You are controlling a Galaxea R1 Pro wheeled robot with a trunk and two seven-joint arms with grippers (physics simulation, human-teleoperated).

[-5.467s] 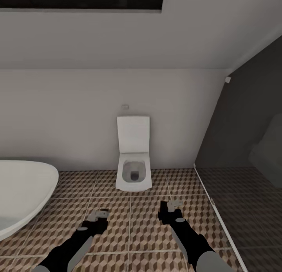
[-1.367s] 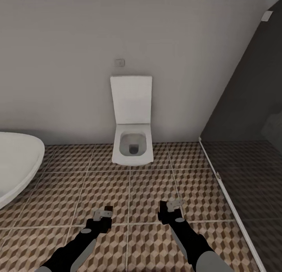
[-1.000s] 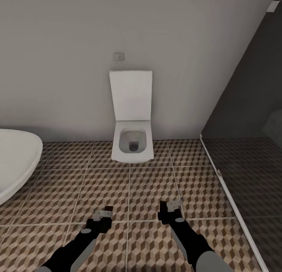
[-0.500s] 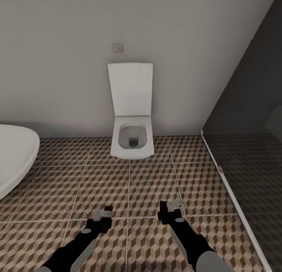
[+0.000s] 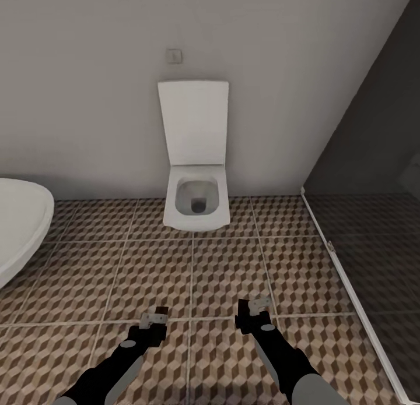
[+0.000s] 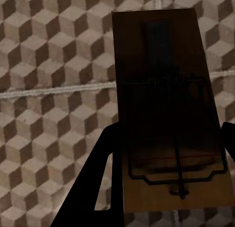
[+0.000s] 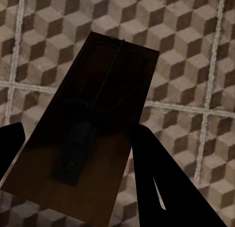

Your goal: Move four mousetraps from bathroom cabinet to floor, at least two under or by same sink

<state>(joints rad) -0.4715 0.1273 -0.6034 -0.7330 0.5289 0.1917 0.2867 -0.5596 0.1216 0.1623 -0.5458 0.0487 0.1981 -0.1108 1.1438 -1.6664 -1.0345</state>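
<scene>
In the left wrist view a mousetrap point(image 6: 166, 109), a tan board with a dark wire spring, sits between the dark fingers point(image 6: 93, 188) of my left gripper, which is shut on it. My right gripper holds a second mousetrap point(image 7: 98, 129) between its fingers point(image 7: 166, 173) the same way. In the head view both grippers, left point(image 5: 154, 320) and right point(image 5: 256, 309), hang low over the cube-patterned bathroom floor point(image 5: 221, 271). The cabinet and the bathroom sink are out of view.
A white toilet point(image 5: 195, 204) with its lid up stands against the wall straight ahead. The rim of a white bathtub point(image 5: 17, 230) juts in at the left. A dark grey tiled area point(image 5: 373, 247) behind a white threshold strip lies to the right.
The camera has moved toward the toilet wall, so the toilet looms larger and the bathtub slides off to the left. Both arms keep the same pose with their mousetraps.
</scene>
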